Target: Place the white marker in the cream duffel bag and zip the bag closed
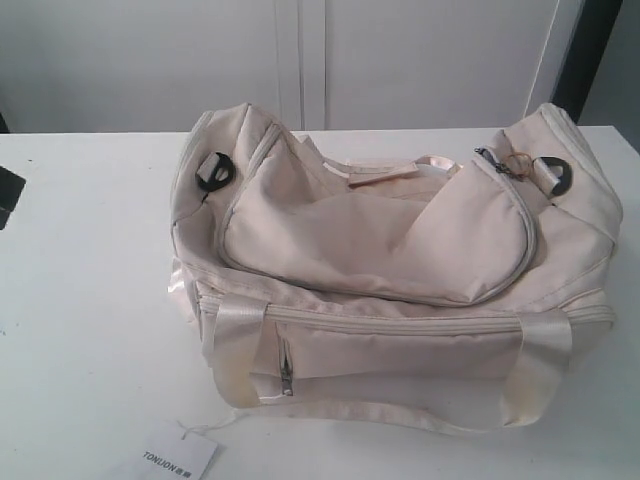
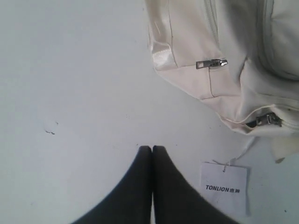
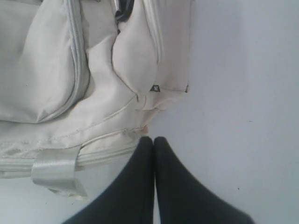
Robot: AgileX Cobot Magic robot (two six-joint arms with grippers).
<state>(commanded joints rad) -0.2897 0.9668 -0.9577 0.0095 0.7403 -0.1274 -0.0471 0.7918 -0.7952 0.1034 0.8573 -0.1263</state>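
Both tools pinched fully together, empty: left tool [image 2: 152, 148] over table [image 2: 70, 93] near paper tag [image 2: 223, 186], right tool [image 3: 153, 139] by right end of cream duffel bag [image 1: 400, 250], which sits mid-table.

Matt cloth cream duffel bag [image 1: 380, 240], glossy straps [image 1: 238, 340]

We seem to be in a plain indoor workroom: white counter [image 1: 90, 300], blank white wall panels [image 1: 420, 60].
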